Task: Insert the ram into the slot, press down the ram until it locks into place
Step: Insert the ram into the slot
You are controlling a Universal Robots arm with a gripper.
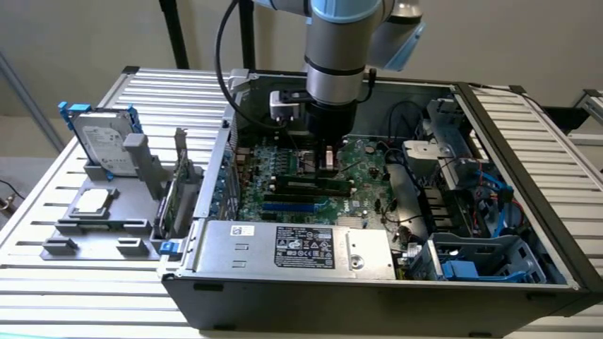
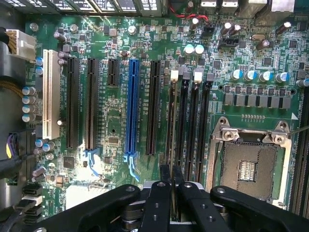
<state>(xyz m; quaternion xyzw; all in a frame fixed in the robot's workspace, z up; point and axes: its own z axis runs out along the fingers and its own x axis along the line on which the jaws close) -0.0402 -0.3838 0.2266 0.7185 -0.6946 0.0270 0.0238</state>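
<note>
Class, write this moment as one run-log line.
stage: insertion | gripper: fingers shut on ram | ram: edge-on, in line with slot | locked: cannot tell

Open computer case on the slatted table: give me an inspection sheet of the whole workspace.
Surface: slatted metal table bearing an open computer case.
Job's things: ram seen edge-on, lined up with the slot; seating cannot be told.
Clutter: hard drive standing in a grey holder.
Grippers: gripper shut on the ram.
Cables: blue cables inside the case; black cable along the arm.
Surroundings: pale wall.
</note>
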